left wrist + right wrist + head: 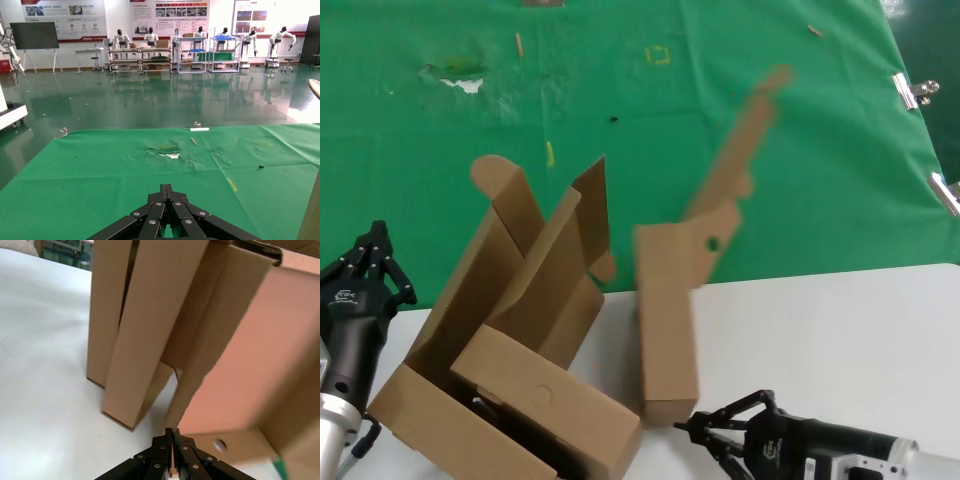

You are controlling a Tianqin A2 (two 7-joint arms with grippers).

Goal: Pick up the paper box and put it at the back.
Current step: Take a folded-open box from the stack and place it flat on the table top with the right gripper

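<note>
- Risk, tipping: the paper box (667, 320) is seen standing on edge on the white tabletop (840, 330) with its lid thrown up and back; it is judged to be unsteady, and a nudge from below could knock it flat or against the larger carton (490, 330).
- Risk, poor hold: the right gripper (720, 432) is placed just in front of the paper box's lower end, with its jaws pressed together on the box's thin panel edge. A grasp is judged already made; a thin panel edge could slip from the fingers.
- Risk, lid: the loose lid is judged likely to swing or snag when the box is carried to the green sheet (740, 110).
- Risk, wrong item: the second box (545, 400), marked with a faint circle and lying just left of the paper box, could be mistaken for it.
- Item, paper box: small, shallow, brown corrugated card; a small round hole is seen near the hinge. Its upper part overlaps the near edge of the green sheet; its base is on the tabletop.
- Left gripper (370, 262): parked well left of the paper box, beyond the larger carton; jaws drawn together, empty.
</note>
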